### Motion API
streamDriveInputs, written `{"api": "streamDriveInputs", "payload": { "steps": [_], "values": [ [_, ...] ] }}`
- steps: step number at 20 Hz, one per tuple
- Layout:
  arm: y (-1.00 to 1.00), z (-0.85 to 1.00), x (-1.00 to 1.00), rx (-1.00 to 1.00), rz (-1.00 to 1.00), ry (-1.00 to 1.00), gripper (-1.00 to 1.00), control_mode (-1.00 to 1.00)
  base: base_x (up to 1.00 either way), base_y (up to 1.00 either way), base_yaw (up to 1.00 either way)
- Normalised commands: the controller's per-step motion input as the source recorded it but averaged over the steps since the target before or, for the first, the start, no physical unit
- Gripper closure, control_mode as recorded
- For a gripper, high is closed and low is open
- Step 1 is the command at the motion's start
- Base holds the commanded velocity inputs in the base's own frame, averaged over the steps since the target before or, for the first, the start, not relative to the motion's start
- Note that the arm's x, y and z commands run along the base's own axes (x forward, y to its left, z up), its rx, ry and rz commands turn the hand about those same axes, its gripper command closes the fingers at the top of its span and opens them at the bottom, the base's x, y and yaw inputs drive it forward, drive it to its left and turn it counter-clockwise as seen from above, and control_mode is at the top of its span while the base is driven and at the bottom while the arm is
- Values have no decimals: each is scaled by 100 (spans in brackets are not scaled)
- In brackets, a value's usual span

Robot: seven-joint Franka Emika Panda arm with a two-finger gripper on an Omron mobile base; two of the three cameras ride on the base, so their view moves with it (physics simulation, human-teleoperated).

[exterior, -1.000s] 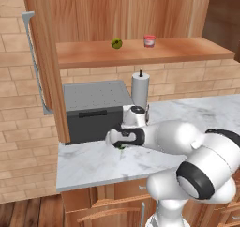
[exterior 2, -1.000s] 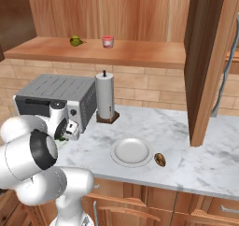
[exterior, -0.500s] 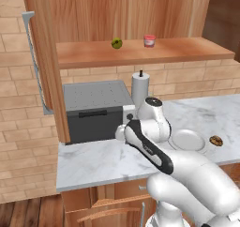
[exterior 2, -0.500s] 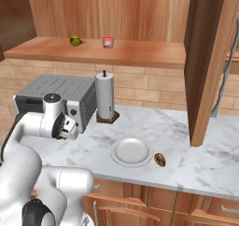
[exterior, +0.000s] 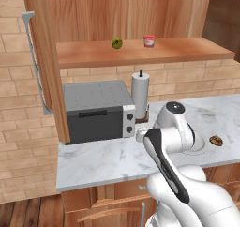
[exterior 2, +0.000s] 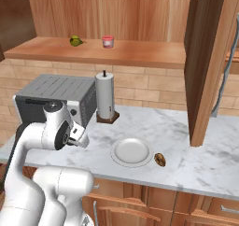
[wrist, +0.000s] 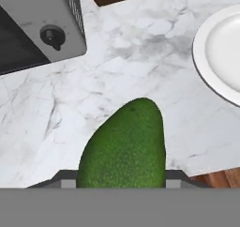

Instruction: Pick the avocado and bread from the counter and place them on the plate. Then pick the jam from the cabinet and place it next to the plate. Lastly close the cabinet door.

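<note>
The jaws are closed on the dark green pebbled avocado [wrist: 124, 146], which can slip and roll on the veined marble worktop [wrist: 140, 62] before the flat white round plate [wrist: 220, 52] at the right of the frame.

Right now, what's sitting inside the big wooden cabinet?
On the cabinet shelf sit two small things: a yellow-green fruit and, beside it, the pale jam jar with a red top. The doors stand open. The space above the shelf looks bare, though its top is cut off.
</note>
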Motion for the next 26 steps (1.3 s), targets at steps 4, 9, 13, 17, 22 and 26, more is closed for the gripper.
{"api": "streamDriveInputs", "payload": {
  "steps": [4,9,13,17,22,26],
  "values": [
    [-65,20,1,-20,-12,-7,100,-100,0,0,0],
    [-63,28,16,-18,-13,-1,100,-100,0,0,0],
    [-71,24,32,-6,-14,0,100,-100,0,0,0],
    [-70,-4,45,2,-2,6,100,-100,0,0,0],
    [-73,-22,44,7,4,9,100,-100,0,0,0],
    [-53,-23,37,2,5,3,100,-100,0,0,0]
  ]
}}
